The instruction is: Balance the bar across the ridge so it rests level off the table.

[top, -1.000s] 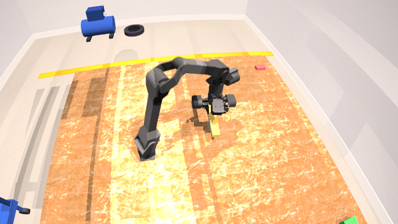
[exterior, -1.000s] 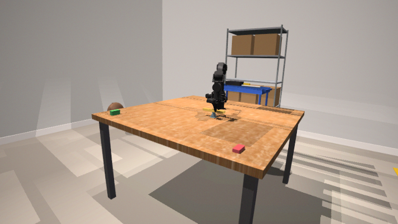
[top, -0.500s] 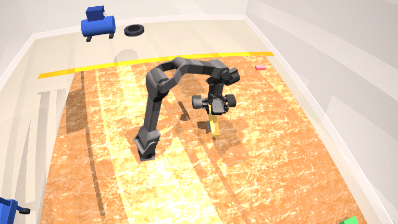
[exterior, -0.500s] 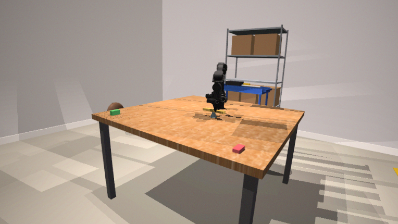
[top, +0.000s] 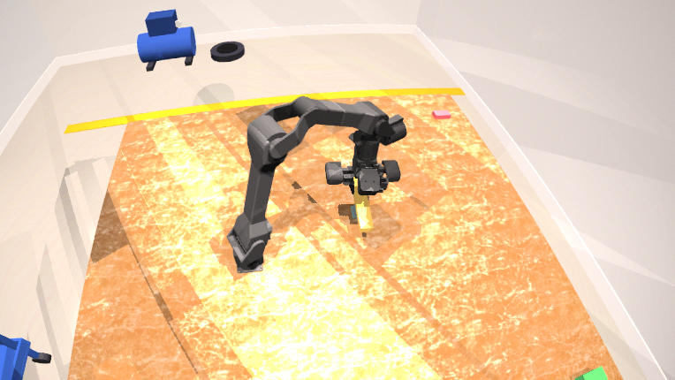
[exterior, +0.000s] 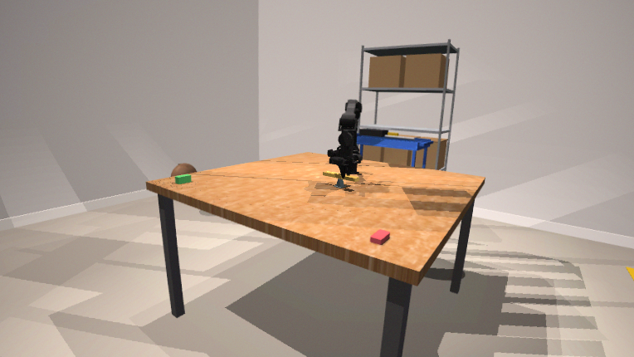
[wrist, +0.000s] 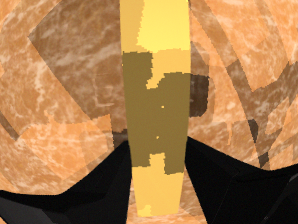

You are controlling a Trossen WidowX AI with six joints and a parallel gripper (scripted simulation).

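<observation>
A long yellow bar (top: 363,217) (exterior: 329,173) (wrist: 156,110) is held off the table by my gripper (exterior: 343,173) (wrist: 156,145), which is shut on it, one black finger on each side in the wrist view. A small blue-grey ridge (top: 352,211) (exterior: 340,183) stands on the table under the bar. The bar lies across above it, and both bar ends are clear of the table. In the exterior view the bar slants slightly down to the right, but I cannot tell whether it is truly level. Whether it touches the ridge top is too small to tell. The wrist view hides the ridge.
A red block (top: 441,114) (exterior: 380,237) lies near one table corner. A green block (top: 593,374) (exterior: 182,178) lies near another corner. The wooden table (top: 472,301) (exterior: 265,195) carries the arm's base. A shelf and blue cart stand beyond the table.
</observation>
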